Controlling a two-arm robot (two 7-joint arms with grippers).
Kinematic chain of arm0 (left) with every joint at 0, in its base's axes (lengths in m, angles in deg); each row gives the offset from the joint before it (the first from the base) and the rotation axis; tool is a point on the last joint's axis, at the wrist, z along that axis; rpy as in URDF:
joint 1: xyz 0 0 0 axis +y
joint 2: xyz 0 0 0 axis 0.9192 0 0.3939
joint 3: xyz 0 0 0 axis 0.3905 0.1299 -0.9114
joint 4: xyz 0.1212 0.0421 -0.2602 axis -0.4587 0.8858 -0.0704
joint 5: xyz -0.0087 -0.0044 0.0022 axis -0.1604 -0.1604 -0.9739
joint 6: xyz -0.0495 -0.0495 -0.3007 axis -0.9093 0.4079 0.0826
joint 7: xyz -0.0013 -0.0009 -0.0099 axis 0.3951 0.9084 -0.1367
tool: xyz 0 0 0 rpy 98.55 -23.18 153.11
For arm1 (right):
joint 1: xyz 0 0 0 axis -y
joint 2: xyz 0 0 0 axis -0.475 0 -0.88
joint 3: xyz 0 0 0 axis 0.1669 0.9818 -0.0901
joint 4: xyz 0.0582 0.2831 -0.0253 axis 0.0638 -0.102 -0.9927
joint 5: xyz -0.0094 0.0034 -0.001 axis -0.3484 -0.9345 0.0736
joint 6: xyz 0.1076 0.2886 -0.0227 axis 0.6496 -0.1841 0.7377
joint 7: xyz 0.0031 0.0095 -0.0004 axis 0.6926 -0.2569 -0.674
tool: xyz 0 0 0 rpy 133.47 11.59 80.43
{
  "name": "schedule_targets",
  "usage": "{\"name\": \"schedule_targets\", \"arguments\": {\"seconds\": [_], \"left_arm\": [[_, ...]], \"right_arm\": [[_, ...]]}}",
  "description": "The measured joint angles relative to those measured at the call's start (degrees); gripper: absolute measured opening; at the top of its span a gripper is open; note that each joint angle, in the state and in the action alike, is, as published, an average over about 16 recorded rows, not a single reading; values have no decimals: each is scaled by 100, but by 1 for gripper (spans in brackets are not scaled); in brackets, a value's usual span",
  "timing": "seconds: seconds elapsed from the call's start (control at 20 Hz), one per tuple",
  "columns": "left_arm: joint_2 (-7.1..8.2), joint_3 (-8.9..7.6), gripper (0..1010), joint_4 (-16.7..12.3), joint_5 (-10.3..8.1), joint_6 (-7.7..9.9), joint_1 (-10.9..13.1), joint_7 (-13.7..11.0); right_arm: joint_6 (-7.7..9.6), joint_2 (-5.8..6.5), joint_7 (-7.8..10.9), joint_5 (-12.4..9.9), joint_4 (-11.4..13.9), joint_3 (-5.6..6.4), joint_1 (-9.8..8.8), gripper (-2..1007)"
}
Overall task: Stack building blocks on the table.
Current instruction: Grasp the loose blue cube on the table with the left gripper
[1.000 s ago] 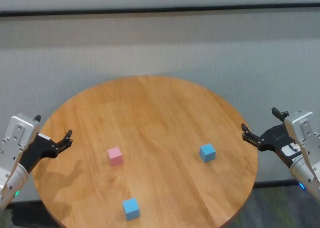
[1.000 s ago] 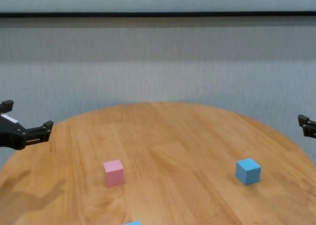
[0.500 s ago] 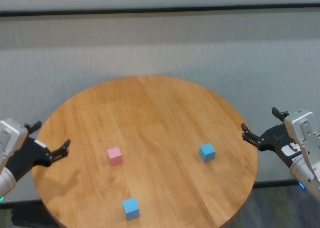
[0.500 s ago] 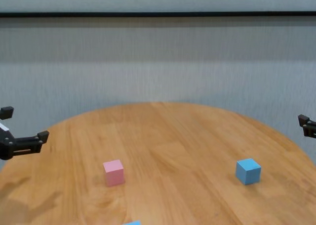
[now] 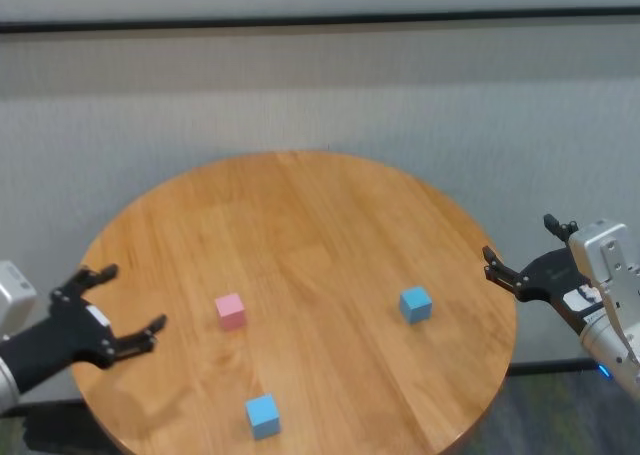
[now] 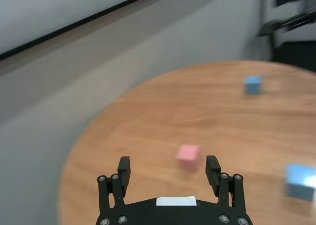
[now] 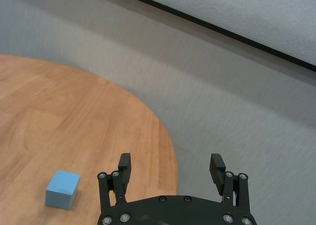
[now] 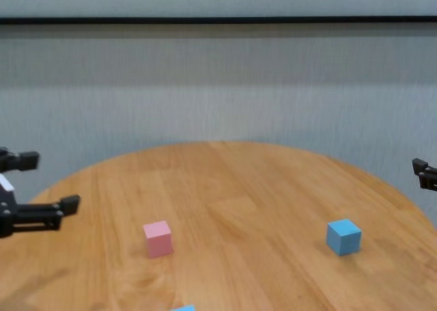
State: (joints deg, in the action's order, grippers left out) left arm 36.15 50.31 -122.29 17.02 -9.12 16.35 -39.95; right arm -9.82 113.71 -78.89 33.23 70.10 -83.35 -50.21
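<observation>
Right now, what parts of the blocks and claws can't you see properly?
- Near blue block: chest view, cut off by the bottom edge; only its top shows.
- Right claw: chest view, cut off by the right edge.
- Pink block and the blue blocks: left wrist view, blurred, edges unclear.
- Left arm: head view, mostly cut off at the left edge behind the left claw.

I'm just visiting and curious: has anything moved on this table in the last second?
Only the left gripper moved: it swung in over the table's left edge toward the pink block, open and empty. Nothing was picked up. The right gripper stayed open at the right edge, and all three blocks lay where they were.
</observation>
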Motion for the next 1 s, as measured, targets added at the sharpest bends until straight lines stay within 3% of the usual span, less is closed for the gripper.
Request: {"name": "schedule_targets", "arguments": {"seconds": [0.2,0.5,1.0], "left_arm": [[59,64,1003,-142,-165,-31,65,-450],[27,213,1003,-261,-313,30,102,-972],[-105,430,1003,-284,-242,99,112,-1491]], "right_arm": [[0,0,0,0,0,0,0,1003],[0,0,0,0,0,0,0,1003],[0,0,0,0,0,0,0,1003]]}}
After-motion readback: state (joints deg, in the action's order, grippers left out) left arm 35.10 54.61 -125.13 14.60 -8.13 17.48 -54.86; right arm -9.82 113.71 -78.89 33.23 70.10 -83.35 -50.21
